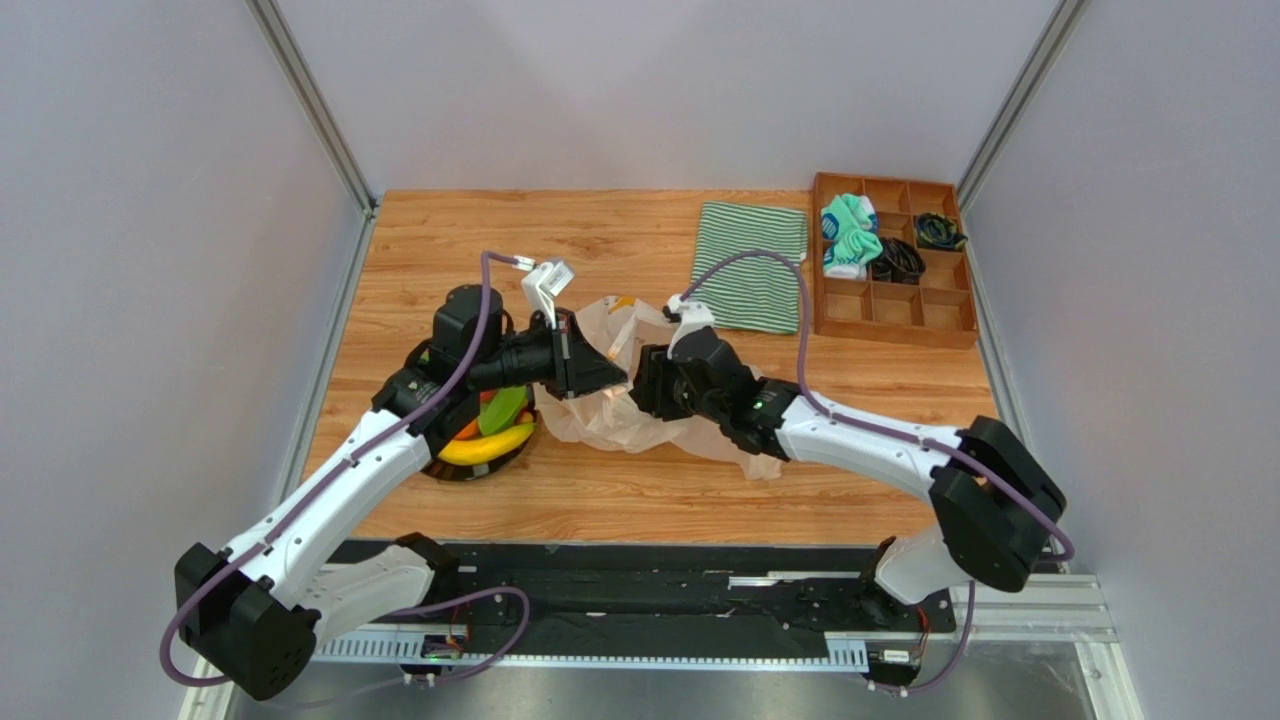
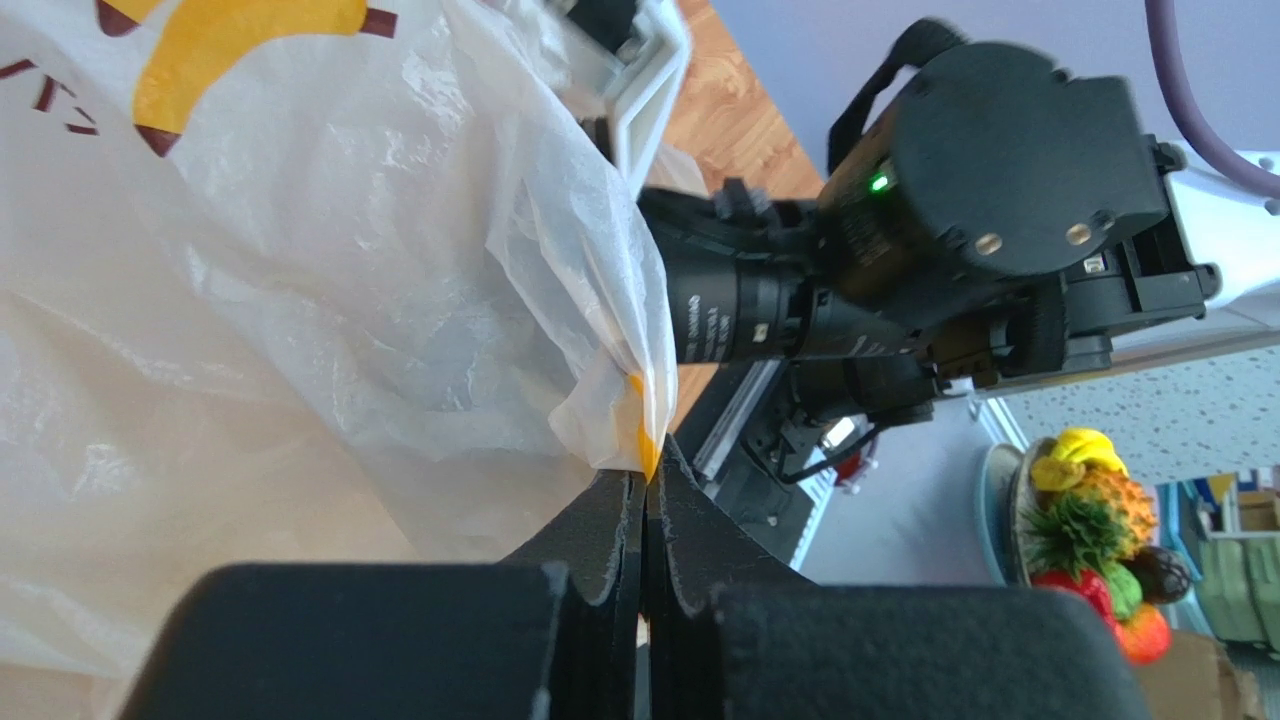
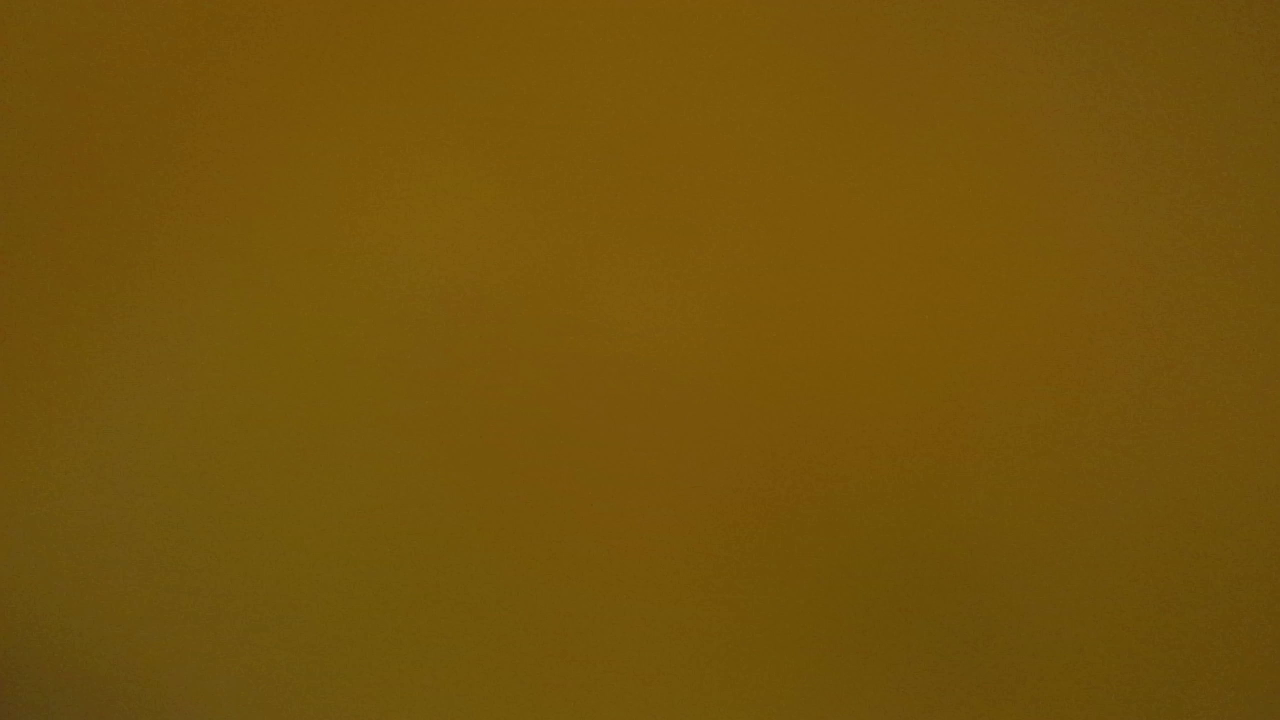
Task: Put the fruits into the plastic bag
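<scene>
Grey panel walls close in the wooden table on 3 sides. At the left, a dark bowl sits on the wood beneath the left arm and holds the fruits. Only a yellow banana, an elongated green piece and bits of orange and red fruit show past the arm. Just right of the bowl, the left gripper has its fingers pressed together on a thin edge of the plastic bag, which lies crumpled at the table's centre. The right gripper sits in the bag's folds from the opposite side. Its fingers are covered and its wrist view is 1 amber blur, so I cannot tell whether they are open or closed. Farther right, toward the back, a striped cloth lies flat just beside a wooden tray with small items in its rear compartments.
</scene>
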Controlling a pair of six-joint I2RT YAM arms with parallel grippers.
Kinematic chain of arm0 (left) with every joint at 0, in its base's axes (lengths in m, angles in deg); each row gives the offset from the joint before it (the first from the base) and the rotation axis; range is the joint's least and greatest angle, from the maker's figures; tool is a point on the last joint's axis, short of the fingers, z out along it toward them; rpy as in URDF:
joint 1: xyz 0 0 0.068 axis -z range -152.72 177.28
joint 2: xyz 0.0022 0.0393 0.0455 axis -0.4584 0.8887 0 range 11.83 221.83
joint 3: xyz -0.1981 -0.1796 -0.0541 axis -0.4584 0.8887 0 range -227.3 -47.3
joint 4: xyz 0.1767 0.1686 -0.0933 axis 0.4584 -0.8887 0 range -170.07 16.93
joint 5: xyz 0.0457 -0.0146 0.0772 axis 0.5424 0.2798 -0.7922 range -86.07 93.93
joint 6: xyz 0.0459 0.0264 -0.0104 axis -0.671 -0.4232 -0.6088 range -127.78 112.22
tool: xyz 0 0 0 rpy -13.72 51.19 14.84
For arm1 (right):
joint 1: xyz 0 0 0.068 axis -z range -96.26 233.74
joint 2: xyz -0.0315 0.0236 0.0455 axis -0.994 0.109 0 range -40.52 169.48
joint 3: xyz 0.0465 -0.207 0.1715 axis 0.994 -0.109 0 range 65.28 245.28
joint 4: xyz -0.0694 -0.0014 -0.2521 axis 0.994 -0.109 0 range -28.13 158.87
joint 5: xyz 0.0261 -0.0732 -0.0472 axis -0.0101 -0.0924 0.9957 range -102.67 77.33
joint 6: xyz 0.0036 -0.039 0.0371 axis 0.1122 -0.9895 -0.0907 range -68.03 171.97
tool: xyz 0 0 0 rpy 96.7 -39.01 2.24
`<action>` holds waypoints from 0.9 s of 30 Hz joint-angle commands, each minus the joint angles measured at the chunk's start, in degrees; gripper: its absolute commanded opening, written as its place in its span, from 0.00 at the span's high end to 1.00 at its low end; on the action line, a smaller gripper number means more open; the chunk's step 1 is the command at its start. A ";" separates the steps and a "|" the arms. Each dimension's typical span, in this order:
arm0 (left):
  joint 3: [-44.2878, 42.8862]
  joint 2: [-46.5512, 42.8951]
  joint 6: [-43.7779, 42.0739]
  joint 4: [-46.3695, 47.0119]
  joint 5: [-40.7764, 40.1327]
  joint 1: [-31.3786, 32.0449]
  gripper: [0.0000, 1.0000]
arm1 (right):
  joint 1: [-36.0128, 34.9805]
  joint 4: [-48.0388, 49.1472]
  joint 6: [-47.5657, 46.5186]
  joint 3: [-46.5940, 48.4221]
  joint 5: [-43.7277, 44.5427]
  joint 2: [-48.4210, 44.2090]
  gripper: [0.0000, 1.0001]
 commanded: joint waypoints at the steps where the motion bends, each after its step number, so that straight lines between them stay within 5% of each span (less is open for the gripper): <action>1: -3.22 -1.08 -4.04 0.92 -3.46 0.19 1.00 | -1.41 -7.91 -1.37 3.91 0.79 1.92 0.44; 10: -10.61 -2.49 -9.07 -2.95 -14.37 -4.27 1.00 | -2.47 -26.54 0.03 -3.91 5.70 -5.02 0.09; 16: -9.12 -2.41 -8.18 -2.51 -12.09 -7.80 1.00 | -2.39 -32.97 -0.49 -3.14 10.37 -7.30 0.05; 27: -5.51 5.24 -8.63 -3.04 -2.50 -7.45 1.00 | -2.47 -30.79 -8.48 8.47 4.33 -20.55 0.08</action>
